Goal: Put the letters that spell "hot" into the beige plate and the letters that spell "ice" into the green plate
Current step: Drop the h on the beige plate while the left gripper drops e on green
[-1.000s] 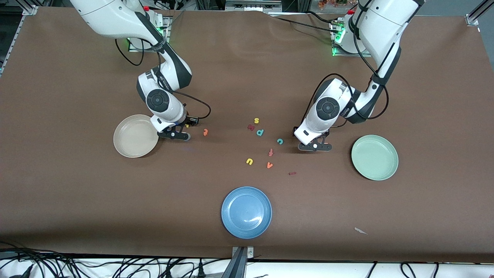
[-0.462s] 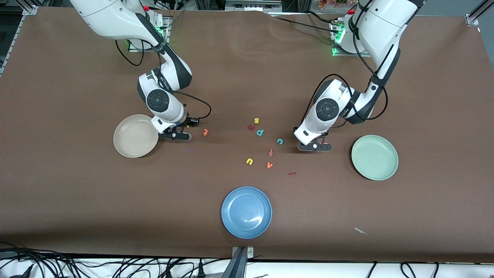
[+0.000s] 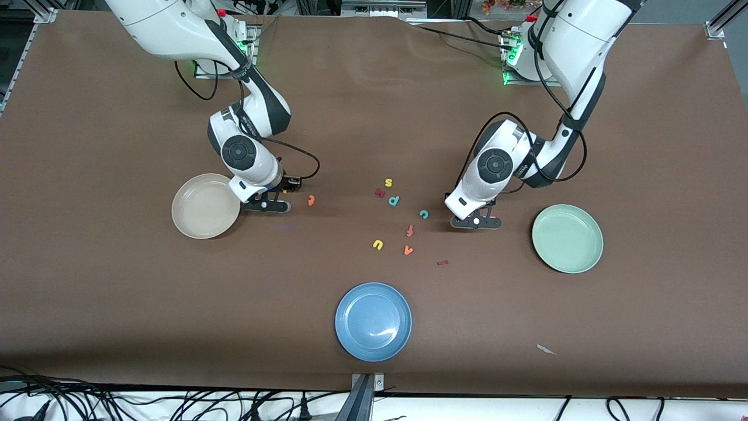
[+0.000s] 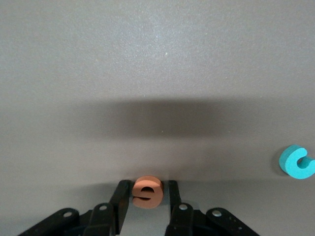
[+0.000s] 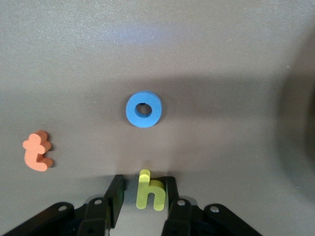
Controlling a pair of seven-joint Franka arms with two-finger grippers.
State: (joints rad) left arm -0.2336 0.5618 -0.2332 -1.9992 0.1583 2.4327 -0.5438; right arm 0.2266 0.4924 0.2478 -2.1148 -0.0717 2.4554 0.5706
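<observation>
My left gripper (image 3: 476, 222) is down on the table, beside the green plate (image 3: 567, 238). It is closing on the orange "e" (image 4: 147, 192), which shows between the fingers in the left wrist view. The teal "c" (image 3: 423, 214) lies close by, and the dark red "i" (image 3: 442, 262) is nearer the camera. My right gripper (image 3: 266, 206) is low next to the beige plate (image 3: 205, 206), closing on the yellow "h" (image 5: 150, 195). The blue "o" (image 5: 143, 109) lies just ahead of its fingers. The orange "t" (image 3: 311, 200) is toward the table's middle. Both plates hold nothing.
A blue plate (image 3: 373, 321) sits near the front edge. Between the arms lie a yellow "s" (image 3: 388, 183), a teal "p" (image 3: 394, 200), a reddish "f" (image 3: 410, 231), a yellow "u" (image 3: 378, 244) and an orange "v" (image 3: 408, 250). A paper scrap (image 3: 546, 349) lies near the front.
The left gripper's fingers have closed in on the "e". The right gripper has stayed almost still at the "h".
</observation>
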